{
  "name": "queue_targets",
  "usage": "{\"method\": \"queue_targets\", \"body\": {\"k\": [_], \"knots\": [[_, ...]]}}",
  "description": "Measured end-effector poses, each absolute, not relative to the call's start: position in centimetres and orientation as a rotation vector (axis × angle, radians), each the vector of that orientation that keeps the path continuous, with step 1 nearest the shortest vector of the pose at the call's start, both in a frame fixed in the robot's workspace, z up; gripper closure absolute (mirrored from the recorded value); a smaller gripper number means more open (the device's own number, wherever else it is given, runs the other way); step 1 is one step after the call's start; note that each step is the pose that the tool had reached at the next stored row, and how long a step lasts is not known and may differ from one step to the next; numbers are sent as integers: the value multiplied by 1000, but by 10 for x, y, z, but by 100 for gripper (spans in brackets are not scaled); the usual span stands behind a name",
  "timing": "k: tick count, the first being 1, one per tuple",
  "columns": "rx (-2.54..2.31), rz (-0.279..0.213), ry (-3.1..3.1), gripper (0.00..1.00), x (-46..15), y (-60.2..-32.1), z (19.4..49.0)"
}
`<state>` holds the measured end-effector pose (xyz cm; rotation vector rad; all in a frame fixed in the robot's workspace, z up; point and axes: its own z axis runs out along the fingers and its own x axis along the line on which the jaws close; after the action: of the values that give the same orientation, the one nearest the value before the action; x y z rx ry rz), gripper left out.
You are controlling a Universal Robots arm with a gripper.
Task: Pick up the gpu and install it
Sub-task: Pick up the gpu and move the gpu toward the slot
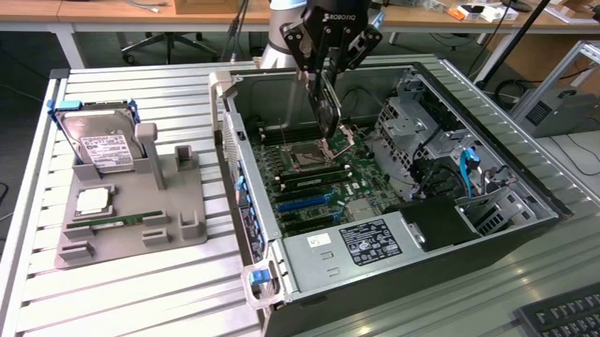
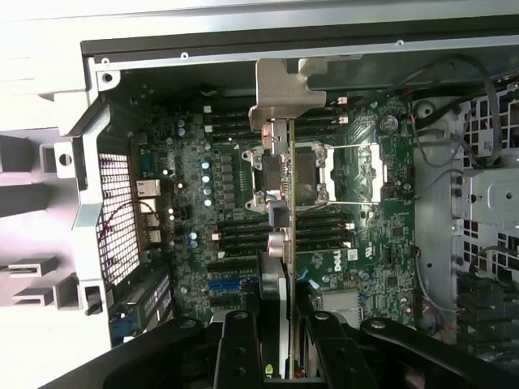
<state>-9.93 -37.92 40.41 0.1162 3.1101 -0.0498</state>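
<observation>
The gpu [image 1: 324, 112] hangs edge-down over the open computer case [image 1: 246, 210], above the motherboard's CPU socket [image 1: 308, 156]. My gripper [image 1: 317, 78] is shut on its upper edge. In the wrist view the gpu [image 2: 289, 235] appears edge-on between the black fingers [image 2: 242, 348], with its silver end bracket [image 2: 280, 93] towards the case's rear wall. The card is clear of the motherboard [image 2: 357, 243] and sits in no slot. The blue expansion slots [image 1: 305, 203] lie nearer the power supply than the card does.
A grey parts holder [image 1: 131, 232] stands at the exterior view's left, carrying a hard drive with blue handles [image 1: 98, 144], a CPU [image 1: 93, 201] and a RAM stick [image 1: 117, 223]. Inside the case are a drive cage [image 1: 417, 123], cables [image 1: 467, 168] and the power supply [image 1: 361, 242]. A keyboard [image 1: 563, 316] lies nearby.
</observation>
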Motion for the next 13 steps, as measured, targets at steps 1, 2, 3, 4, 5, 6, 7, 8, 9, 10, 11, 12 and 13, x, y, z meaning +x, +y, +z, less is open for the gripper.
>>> {"method": "queue_targets", "body": {"k": [1, 2, 3, 4, 5, 6, 7, 8, 9, 10, 11, 12, 13], "knots": [[116, -50, 3110, 73, -99, -379, 404], [116, -50, 3110, 73, -99, -379, 403], [116, -50, 3110, 73, -99, -379, 403], [116, -50, 3110, 73, -99, -379, 402], [116, -50, 3110, 73, -99, -379, 402], [116, -50, 3110, 73, -99, -379, 401], [116, -50, 3110, 73, -98, -379, 401], [116, -50, 3110, 73, -98, -379, 400], [116, -50, 3110, 73, -98, -379, 400], [116, -50, 3110, 73, -97, -379, 399], [116, -50, 3110, 73, -97, -380, 398], [116, -50, 3110, 73, -97, -380, 398], [116, -50, 3110, 73, -96, -380, 397]]}}
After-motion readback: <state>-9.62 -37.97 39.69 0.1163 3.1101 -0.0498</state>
